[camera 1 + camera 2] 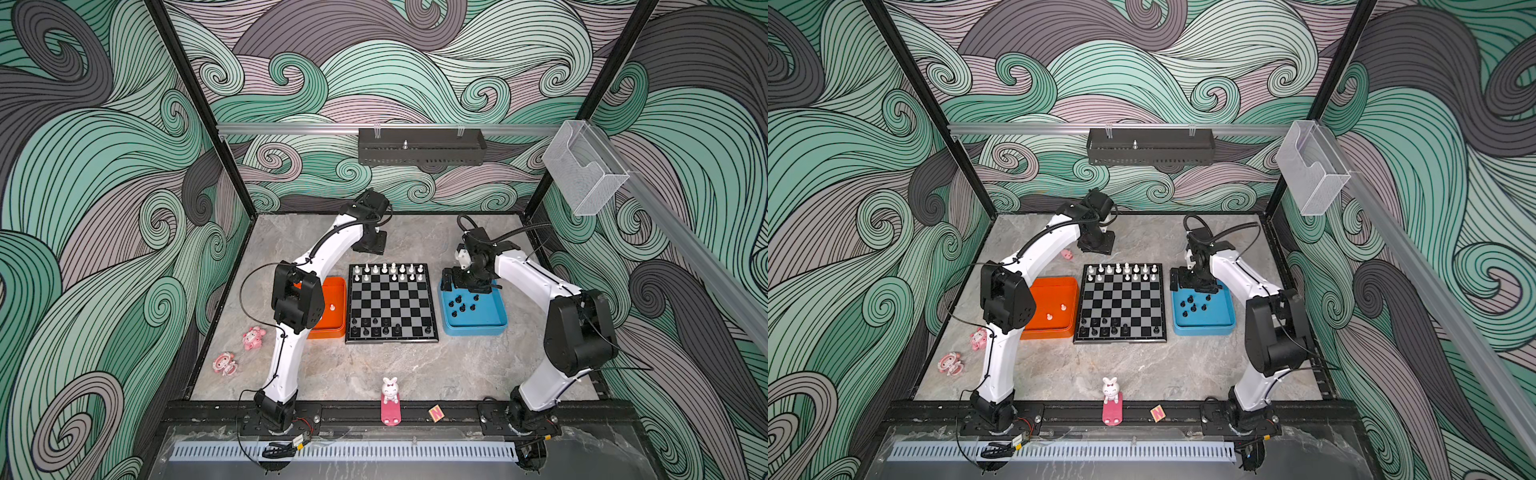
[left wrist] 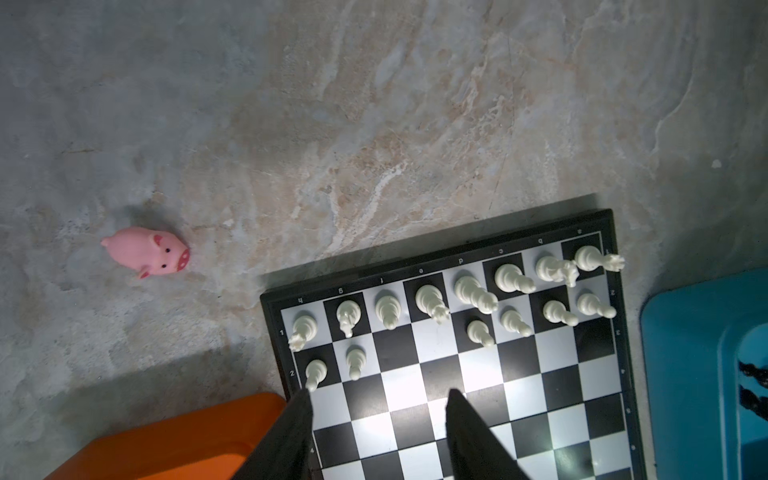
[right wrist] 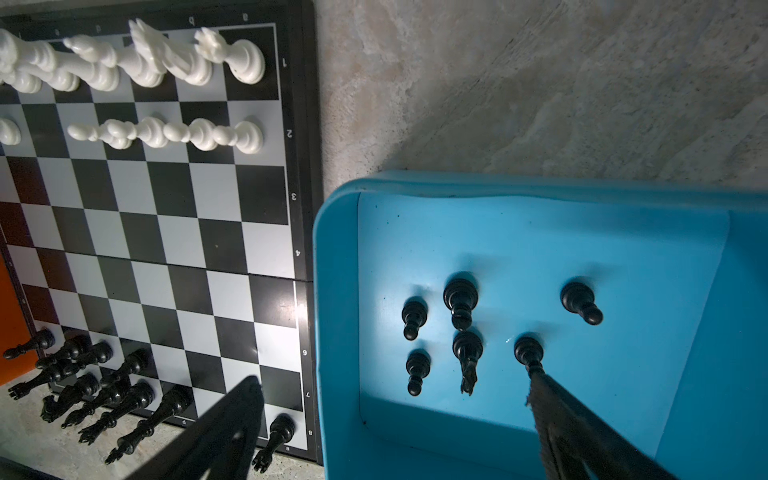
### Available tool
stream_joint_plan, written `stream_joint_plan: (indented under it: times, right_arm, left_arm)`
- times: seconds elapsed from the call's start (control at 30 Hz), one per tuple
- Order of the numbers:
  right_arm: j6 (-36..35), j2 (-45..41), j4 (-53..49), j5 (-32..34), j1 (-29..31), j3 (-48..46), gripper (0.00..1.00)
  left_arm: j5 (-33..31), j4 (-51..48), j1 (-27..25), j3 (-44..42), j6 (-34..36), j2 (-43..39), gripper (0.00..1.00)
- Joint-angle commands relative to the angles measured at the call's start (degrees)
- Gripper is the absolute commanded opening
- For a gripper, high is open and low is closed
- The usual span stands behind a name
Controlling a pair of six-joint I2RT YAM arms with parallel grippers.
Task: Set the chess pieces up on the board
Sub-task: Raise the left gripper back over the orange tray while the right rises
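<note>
The left gripper (image 2: 380, 392) hangs over the board (image 1: 392, 305) near the white pieces (image 2: 432, 299), fingers apart and empty; the right gripper (image 3: 392, 378), fingers wide apart, straddles the wall of the blue tray (image 3: 623, 232), which holds six black pieces (image 3: 459, 297)

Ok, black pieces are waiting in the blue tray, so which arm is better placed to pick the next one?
Right. The right gripper hangs open over the blue tray, one fingertip beside a black pawn. The left gripper is open over the white end of the board, farther off.
</note>
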Motion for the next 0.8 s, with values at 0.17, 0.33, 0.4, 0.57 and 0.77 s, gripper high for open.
stream_joint_plan:
  times: [0.17, 0.33, 0.4, 0.57, 0.77]
  right_arm:
    - [-0.7, -1.7, -2.6, 2.3, -2.0, 2.4, 1.0]
    - [-0.9, -2.2, -3.2, 2.7, -5.7, 3.1, 1.0]
    - [-0.8, -2.3, -3.3, 2.6, -7.1, 3.1, 0.99]
    - [-1.2, -1.5, -3.3, 2.6, -8.9, 2.3, 0.97]
    - [-0.6, 1.0, -2.5, 1.2, -8.0, 0.9, 0.9]
  left_arm:
    - [-5.8, -2.4, 2.1, -3.6, 1.8, -9.8, 0.78]
    - [-1.5, 3.7, 8.1, -13.6, 0.0, -15.7, 0.86]
    - [1.1, 5.7, 11.4, -17.3, -1.0, -17.4, 0.87]
    - [3.5, 7.8, 17.4, -22.4, -0.8, -18.4, 0.87]
    - [4.2, 8.2, 21.0, -24.1, -0.2, -19.0, 0.88]
